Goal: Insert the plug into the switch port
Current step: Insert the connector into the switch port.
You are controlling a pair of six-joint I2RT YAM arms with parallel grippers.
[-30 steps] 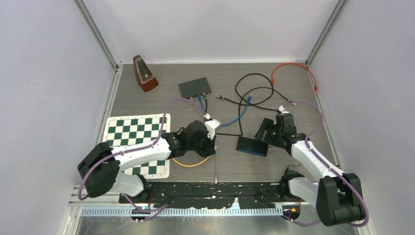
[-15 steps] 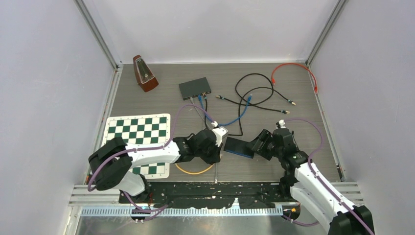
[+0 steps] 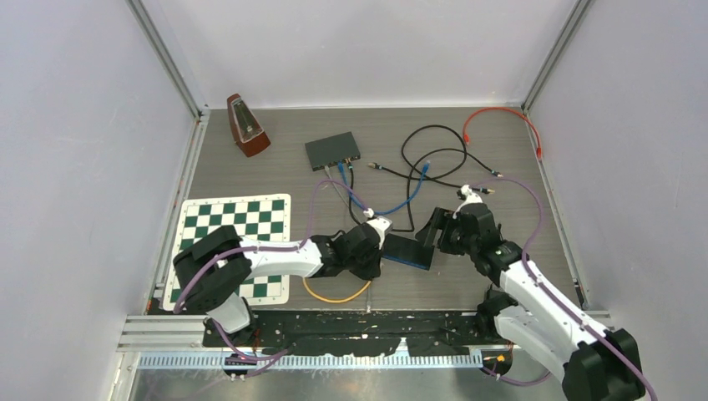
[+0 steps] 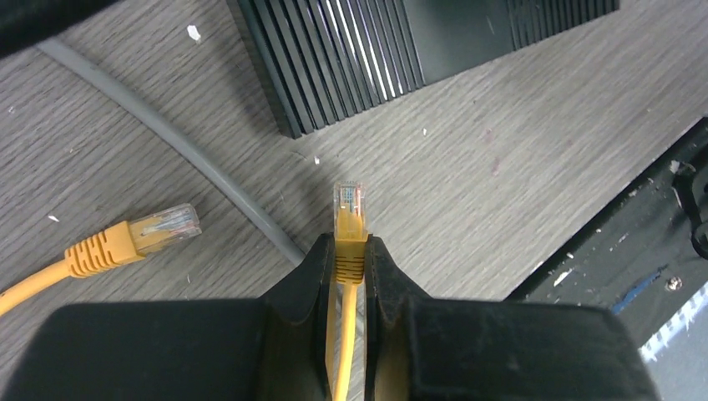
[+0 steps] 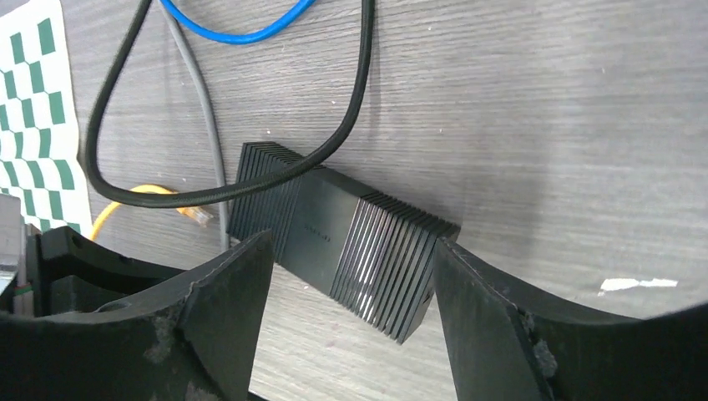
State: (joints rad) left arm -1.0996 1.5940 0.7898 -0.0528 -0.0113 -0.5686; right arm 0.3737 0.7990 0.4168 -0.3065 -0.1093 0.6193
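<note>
Plug first: it is yellow, and your left gripper has it pinched tight, with the clear tip sticking out in front. The tip points at the ribbed corner of the switch. The plug is near that corner, but a strip of bare table shows between them, so they do not touch yet.

A second ago the plug and the switch were a little further apart. Since then your left arm has carried the plug down and a little to the right. Your right gripper has come in and slid the switch left to meet it. So the trip looks done, and the small, careful part is left.

The right jaws stand wide, one on each side of the switch. I cannot tell if they squeeze it or just stand beside it.

I see no port in any view. The plug faces ribs, not a hole, so I think you must turn one of them first.

The other yellow plug lies loose just beside your left gripper, next to a grey cable. A black cable lies across the far end of the switch and might drag on it.
</note>
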